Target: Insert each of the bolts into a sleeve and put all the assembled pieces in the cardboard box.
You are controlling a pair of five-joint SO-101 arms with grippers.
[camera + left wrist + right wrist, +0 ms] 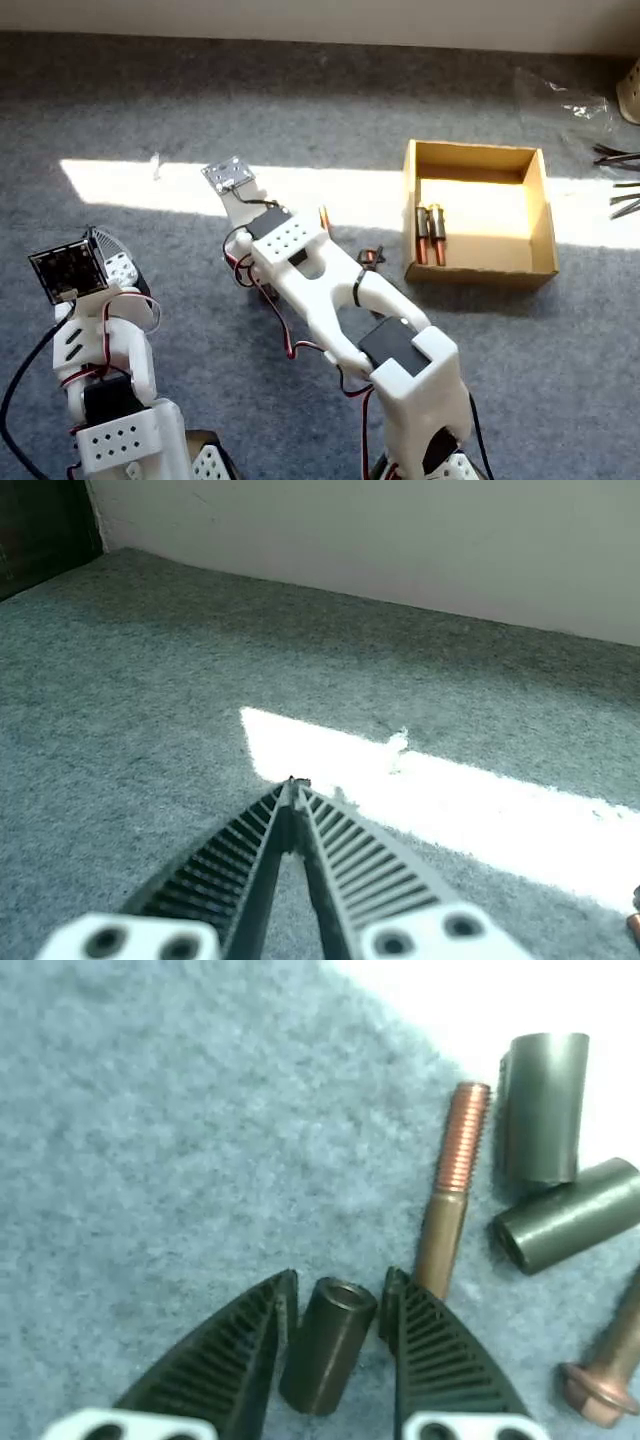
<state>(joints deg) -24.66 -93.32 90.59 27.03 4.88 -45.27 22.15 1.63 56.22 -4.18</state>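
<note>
Sleeve (328, 1345): position relative to right pincer (341, 1274)? /A

Lying on the grey tabletop (150, 1110) between the two jaws, open bore toward the tips. Jaws parted, one on each flank. A sliver of gap seems to show on both sides, so logged as released, not clenched /B

Why straddled? /A

Judgement: lined up for a pinch across the barrel, which would leave the bore free to take a bolt /B

Nearest bolt? /A

Bolt (450, 1185) just beyond one jaw tip, thread end pointing away from the pincer. First spare sleeve (545, 1105) and second spare sleeve (565, 1215) farther out past it, close together; contact cannot be told. Flanged bolt (605, 1380) off that jaw's outer side /B

Left pincer (292, 785)? /A

Clenched on nothing, tips together over bare tabletop, well apart from the parts. Probably idle until a second hold is needed /B

Box? /A

Cardboard box (480, 272) near the right pincer, off to its side. Two assembled pieces (430, 235) lie side by side inside, by one wall. Loose parts outside suggest the task is partly done /B
</note>
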